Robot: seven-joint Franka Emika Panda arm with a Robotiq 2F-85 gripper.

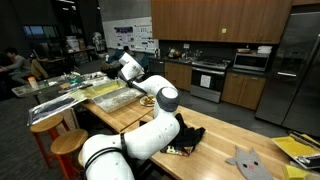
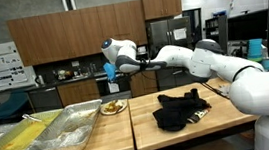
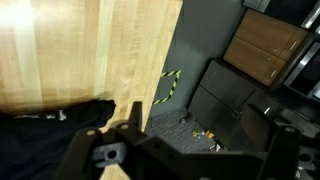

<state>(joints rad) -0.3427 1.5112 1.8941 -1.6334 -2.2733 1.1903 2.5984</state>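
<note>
- Black cloth (image 2: 183, 108) lies bunched on the wooden table (image 2: 171, 136), near its edge in the wrist view.
- My gripper (image 2: 112, 71) hangs high above, jaws spread, holding nothing.
- Risk, I reckon: pinching one loose fold, cloth slips out or slides off.
- Low swing could clip the plate (image 2: 113, 107) of food beside the foil trays (image 2: 65, 133).

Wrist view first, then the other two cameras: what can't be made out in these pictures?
Wrist view: the fingers are dark and blurred, and the bottom edge cuts off their bases.
Wrist view: the black cloth is partly hidden behind the fingers and cut off by the left edge.
Exterior view: what lies on the plate is too small to identify.
</note>
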